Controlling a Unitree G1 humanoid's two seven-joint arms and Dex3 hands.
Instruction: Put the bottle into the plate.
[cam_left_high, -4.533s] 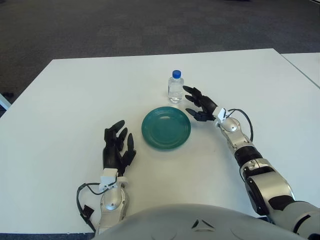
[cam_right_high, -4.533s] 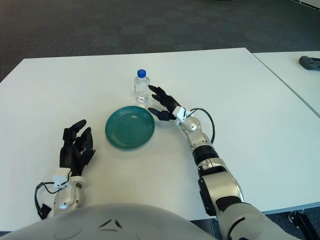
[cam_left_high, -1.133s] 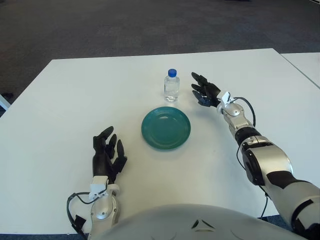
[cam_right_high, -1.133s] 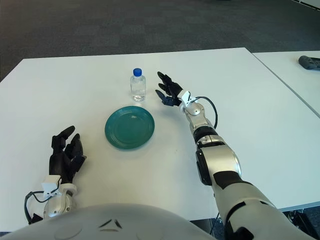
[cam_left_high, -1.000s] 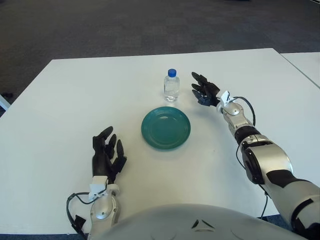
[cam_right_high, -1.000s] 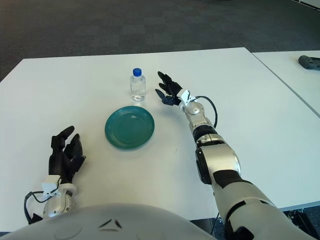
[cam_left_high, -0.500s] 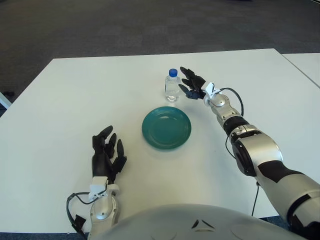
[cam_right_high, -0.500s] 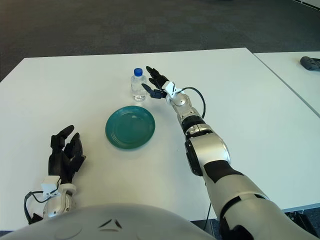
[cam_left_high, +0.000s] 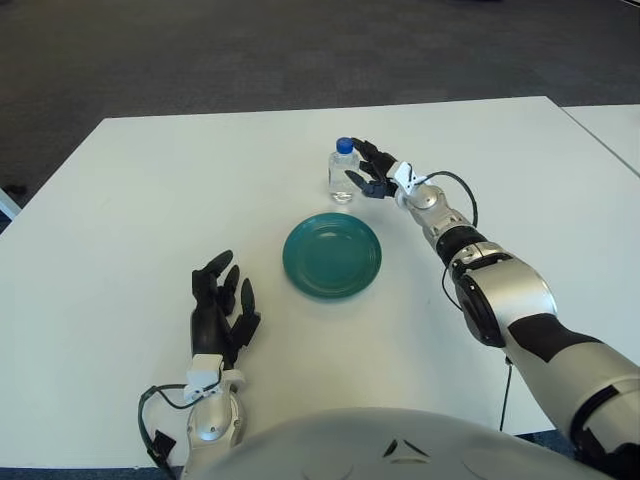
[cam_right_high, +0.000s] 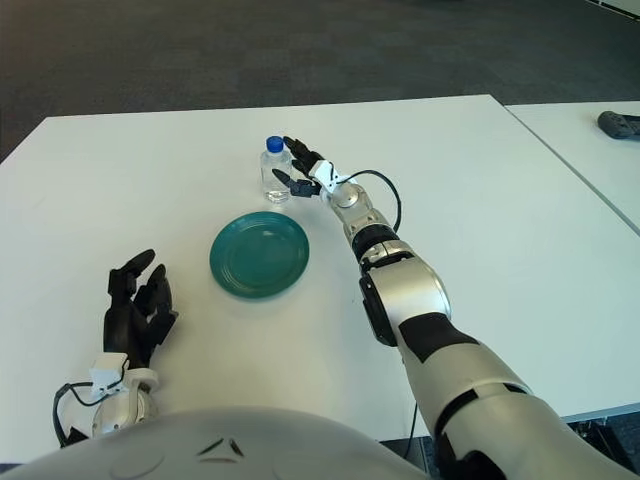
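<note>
Right hand (cam_left_high: 368, 172) sits open-fingered beside the clear blue-capped plastic bottle (cam_left_high: 342, 173), 12 o'clock of the round teal plate (cam_left_high: 332, 254), probably lining up a grab.

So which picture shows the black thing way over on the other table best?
The right eye view. The dark thing lies at that picture's right edge, on the second table; what it is, I cannot tell. The left eye view shows only a corner of that table, with no dark thing on it.
</note>
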